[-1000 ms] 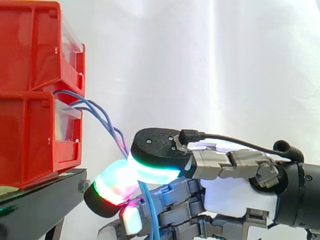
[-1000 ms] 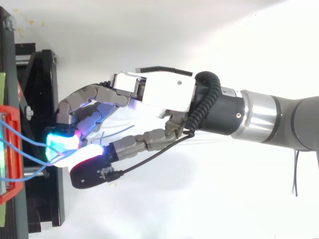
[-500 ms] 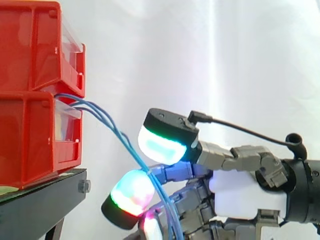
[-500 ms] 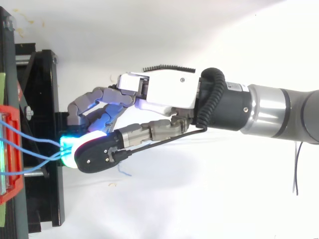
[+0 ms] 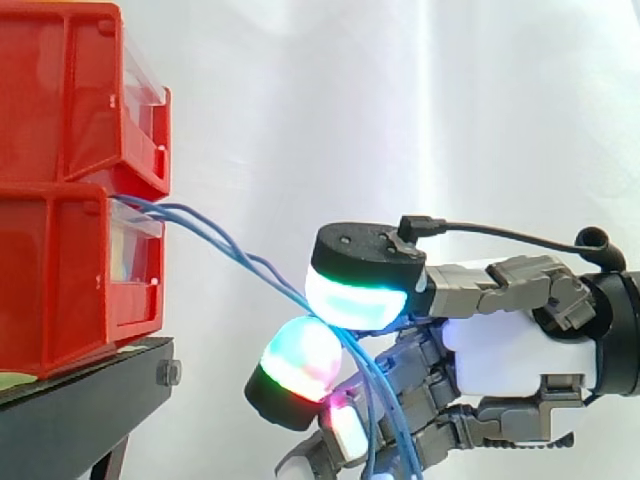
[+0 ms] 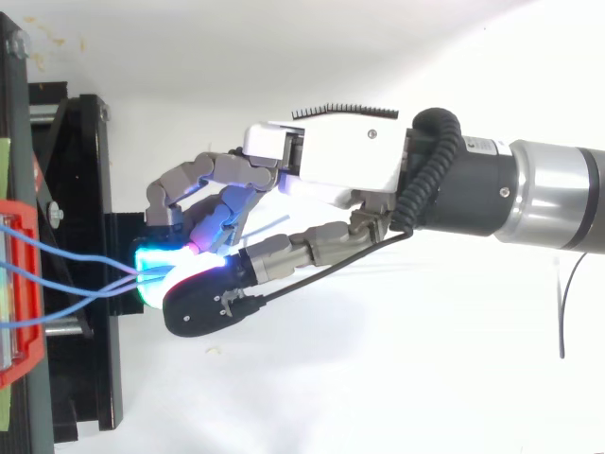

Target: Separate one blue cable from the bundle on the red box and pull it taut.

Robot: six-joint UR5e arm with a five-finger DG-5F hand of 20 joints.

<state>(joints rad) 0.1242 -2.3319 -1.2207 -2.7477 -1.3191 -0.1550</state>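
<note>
Found two red bins stacked at the left on a black stand, before a white curtain. Found the robot hand reaching in from the right, well clear of the bins and held below the level of the cable exit, presumably to draw the run down and away from the box. Noted the blue cables leaving the front of the lower bin, where anchored, and slanting down to the right as separate strands, converging at the hand. Recorded the robot hand as clamped on the cables: strands pinched between two glowing fingertips, thumb pad above, finger pad below, other fingers curled beneath. Counted, in the top view, about three strands entering the one pinch; judged the single cable not yet separated from the bundle. Noted slight waviness along the span; judged tension partial only. Noted loose tails hanging below the pinch, past the curled fingers.
</note>
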